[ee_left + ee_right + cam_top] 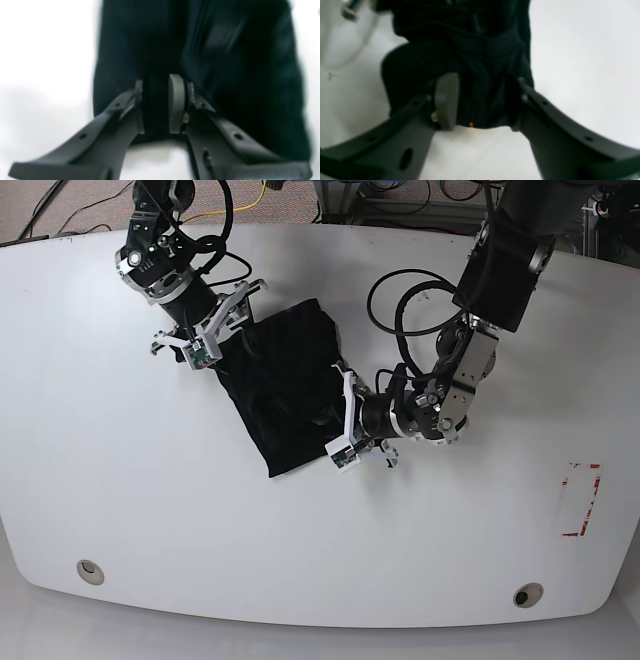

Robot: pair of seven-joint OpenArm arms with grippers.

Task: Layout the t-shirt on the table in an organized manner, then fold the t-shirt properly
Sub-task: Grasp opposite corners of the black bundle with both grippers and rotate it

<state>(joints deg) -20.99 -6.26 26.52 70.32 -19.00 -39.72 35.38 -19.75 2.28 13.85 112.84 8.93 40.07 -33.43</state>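
The left gripper point(156, 103) is part-open above the black t-shirt point(280, 385), while the right gripper point(482, 103) stands part-open above its other edge, the shirt lying bunched lengthwise on the white table point(150, 510).

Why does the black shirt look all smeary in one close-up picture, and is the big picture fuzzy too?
Left wrist view: the t-shirt shows streaky motion blur, while the left gripper looks sharper; the table is washed out to plain white. Right wrist view: soft focus and curved edges. Base view: sharp, with soft glare on the glossy table.
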